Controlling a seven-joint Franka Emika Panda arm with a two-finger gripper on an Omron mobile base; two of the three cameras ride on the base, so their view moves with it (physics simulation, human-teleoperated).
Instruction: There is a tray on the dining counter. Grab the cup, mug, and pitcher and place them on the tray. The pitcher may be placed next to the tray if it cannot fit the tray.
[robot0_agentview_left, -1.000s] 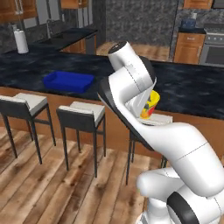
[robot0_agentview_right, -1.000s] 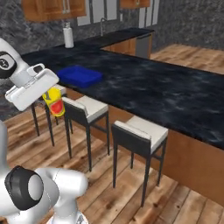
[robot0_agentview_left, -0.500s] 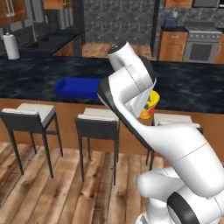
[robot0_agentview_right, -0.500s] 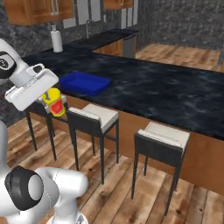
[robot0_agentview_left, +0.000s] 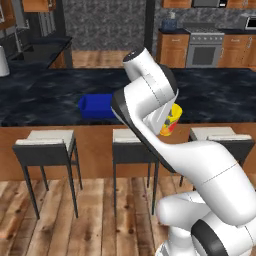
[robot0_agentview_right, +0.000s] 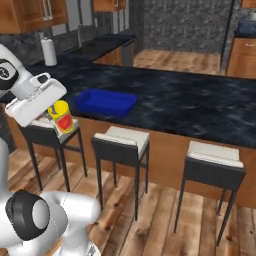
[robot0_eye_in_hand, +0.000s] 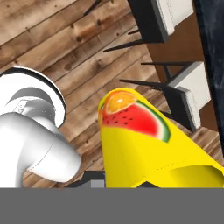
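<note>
Claw (robot0_agentview_right: 56, 116) grips the yellow cup (robot0_agentview_right: 62, 118) above stools (robot0_agentview_right: 121, 142).

A: What's the dining counter (robot0_agentview_right: 200, 107) made of?
B: Glossy black marble with white veins, over a smooth wooden base.
A: The tray (robot0_agentview_right: 106, 101)?
B: Smooth blue plastic. The cup (robot0_agentview_right: 62, 117) looks like yellow plastic, matt.

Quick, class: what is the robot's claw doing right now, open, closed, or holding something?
Claw: closed on the yellow cup, carried in the air short of the dining counter.
</note>
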